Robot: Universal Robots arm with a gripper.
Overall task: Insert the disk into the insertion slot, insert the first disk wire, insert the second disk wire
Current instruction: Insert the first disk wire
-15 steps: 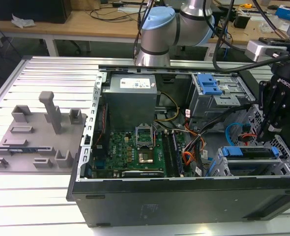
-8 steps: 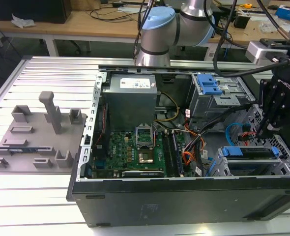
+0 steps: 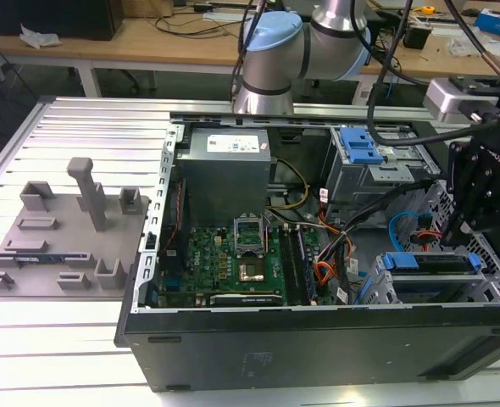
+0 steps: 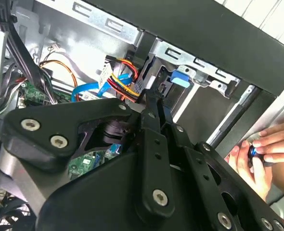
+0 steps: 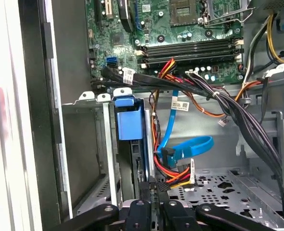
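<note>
We see a workshop with long wooden benches (image 3: 148,38) at the back, and bits and cables lie on them. In front is a big silver metal table (image 3: 80,356) with long grooves running across it. On the table sits an open black computer case (image 3: 318,348), lying on its side so we can look in. The robot arm (image 3: 271,51), silver with light blue caps, bends over the far side of the case.

To the exterior view's left of the case a flat grey holder plate (image 3: 55,246) lies on the table, with small grey blocks and a post standing on it. Inside the case there is a grey power box (image 3: 225,170), and a green motherboard (image 3: 233,263) lies just beside it. Toward the exterior view's right stands a darker grey cage (image 3: 377,174) with a blue latch (image 3: 360,146) on top.

Nearer to us is the insertion slot (image 3: 381,287), a shiny cage with round holes. The disk (image 3: 428,261) sits inside it (we mostly see its bright blue frame).

In the first wrist view a blue flat cable (image 5: 190,144) loops near the disk. Red, yellow and black wires (image 5: 168,173) run to a black plug (image 5: 162,185) at the disk's end. The gripper (image 5: 153,190) is just opening there, letting go of the black plug.

In the second wrist view a person's hand (image 4: 264,149) rests at the outside of the case, holding something small and blue.
</note>
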